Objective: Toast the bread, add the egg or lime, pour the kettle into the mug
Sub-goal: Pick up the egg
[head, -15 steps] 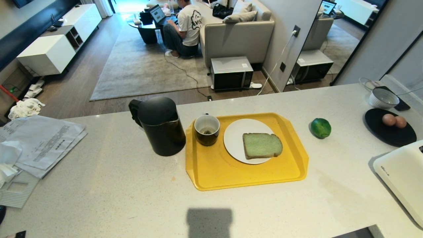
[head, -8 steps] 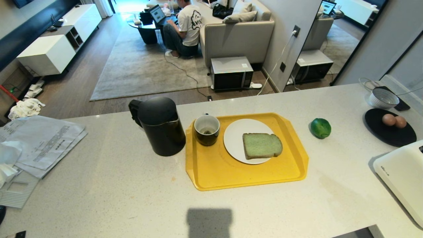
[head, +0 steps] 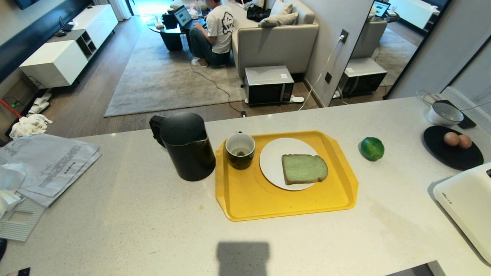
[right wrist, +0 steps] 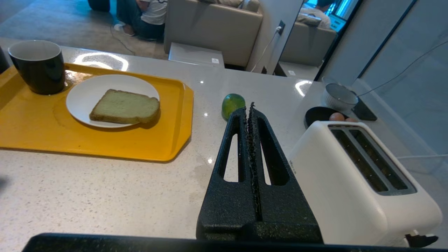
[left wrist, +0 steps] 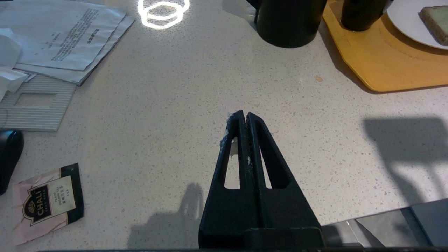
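Speckled pale stone makes up the worktop (head: 115, 214), which fronts a living room where a person sits on the floor at a laptop, and nothing on it suggests that any step of the task has been started. Farthest left lie loose printed papers (head: 50, 165), then the left gripper (left wrist: 244, 117), hovering over bare stone with its jaws pressed together and nothing between them. Next stands the tall matte-black jug kettle (head: 186, 147) with its domed lid on, upright just beside the left edge of a yellow plastic tray (head: 249, 199). In the tray's far left corner sits the small dark glossy mug (head: 240, 150) with a white inside; only a small dark bit shows at its bottom, so pouring seems yet to be done. Beside it a round white plate (head: 272, 161) carries the thick slice of pale greenish bread (head: 304, 168) with a tan crust, lying flat and by its look untoasted. Right of the tray, apart from it, rests the glossy green lime (head: 372, 148), not yet added to anything. Further right, the right gripper (right wrist: 251, 106) hangs empty with jaws closed, beside a white two-slot toaster (right wrist: 364, 182) whose slots are empty. Behind that, two brown eggs (head: 458, 140) lie on a black dish. Toasting, adding and pouring all appear to remain.
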### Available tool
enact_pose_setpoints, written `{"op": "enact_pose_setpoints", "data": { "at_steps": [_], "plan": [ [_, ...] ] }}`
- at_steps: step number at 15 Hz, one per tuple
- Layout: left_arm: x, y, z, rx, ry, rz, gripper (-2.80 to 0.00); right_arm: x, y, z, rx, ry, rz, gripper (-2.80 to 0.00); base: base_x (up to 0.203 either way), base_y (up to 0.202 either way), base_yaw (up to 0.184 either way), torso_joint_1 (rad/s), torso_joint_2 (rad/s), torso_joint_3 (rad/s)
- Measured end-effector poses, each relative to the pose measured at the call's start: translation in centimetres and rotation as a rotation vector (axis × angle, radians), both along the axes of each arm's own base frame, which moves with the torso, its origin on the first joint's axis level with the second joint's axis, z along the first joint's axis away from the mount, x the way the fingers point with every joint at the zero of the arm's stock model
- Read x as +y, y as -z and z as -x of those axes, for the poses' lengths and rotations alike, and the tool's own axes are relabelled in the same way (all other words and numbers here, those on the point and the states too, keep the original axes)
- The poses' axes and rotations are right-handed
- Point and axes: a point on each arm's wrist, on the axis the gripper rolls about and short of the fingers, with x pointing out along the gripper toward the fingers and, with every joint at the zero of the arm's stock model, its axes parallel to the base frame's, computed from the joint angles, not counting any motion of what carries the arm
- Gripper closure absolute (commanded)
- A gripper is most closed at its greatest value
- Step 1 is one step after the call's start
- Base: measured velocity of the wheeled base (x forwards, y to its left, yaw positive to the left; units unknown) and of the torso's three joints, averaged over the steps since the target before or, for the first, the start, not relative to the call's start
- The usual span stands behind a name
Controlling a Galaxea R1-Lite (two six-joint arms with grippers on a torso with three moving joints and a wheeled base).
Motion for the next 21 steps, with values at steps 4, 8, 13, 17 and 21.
{"op": "enact_pose_setpoints", "data": {
  "at_steps": [4, 8, 13, 17, 21],
  "plan": [
    [0.0, 0.0, 0.0, 0.0, 0.0, 0.0, 0.0, 0.0, 1.6, -0.4, 0.159, -0.009, -0.038, 0.0, 0.0, 0.0, 0.0, 0.0, 0.0, 0.0],
    [0.0, 0.0, 0.0, 0.0, -0.001, 0.001, 0.0, 0.0, 2.7, -0.6, 0.269, -0.011, -0.035, 0.0, 0.0, 0.0, 0.0, 0.0, 0.0, 0.0],
    [0.0, 0.0, 0.0, 0.0, 0.0, 0.001, 0.0, 0.1, 3.6, -0.6, 0.359, -0.054, -0.079, 0.0, 0.0, 0.0, 0.0, 0.0, 0.0, 0.0],
    [0.0, 0.0, 0.0, 0.0, 0.0, 0.0, 0.0, 0.1, 3.4, -0.6, 0.34, -0.05, -0.106, 0.0, 0.0, 0.0, 0.0, 0.0, 0.0, 0.0],
    [0.0, 0.0, 0.0, 0.0, 0.0, 0.0, 0.0, 0.1, 3.4, -0.6, 0.341, -0.055, -0.105, 0.0, 0.0, 0.0, 0.0, 0.0, 0.0, 0.0]
  ]
}}
